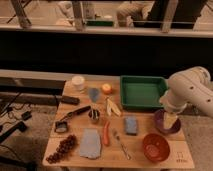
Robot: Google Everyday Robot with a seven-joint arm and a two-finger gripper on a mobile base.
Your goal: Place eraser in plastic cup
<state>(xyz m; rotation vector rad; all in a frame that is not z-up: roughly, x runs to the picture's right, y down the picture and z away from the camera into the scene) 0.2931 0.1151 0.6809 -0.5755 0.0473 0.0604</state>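
Note:
The eraser (pixel 67 99), a black bar, lies at the table's left edge, left of the plastic cup. The blue-grey plastic cup (pixel 94 93) sits near the back of the table, just left of an orange (pixel 106 88). My gripper (pixel 170 120) hangs from the white arm (pixel 192 90) at the right side, over a purple bowl (pixel 166 123). It is far to the right of the eraser and the cup. Nothing shows in it.
On the wooden table (pixel 175 155): a green tray (pixel 142 91), a white container (pixel 78 82), a black-handled knife (pixel 75 112), a dark metal cup (pixel 94 116), a banana (pixel 112 106), a blue sponge (pixel 130 125), a red bowl (pixel 155 146), grapes (pixel 62 147), a grey cloth (pixel 90 143).

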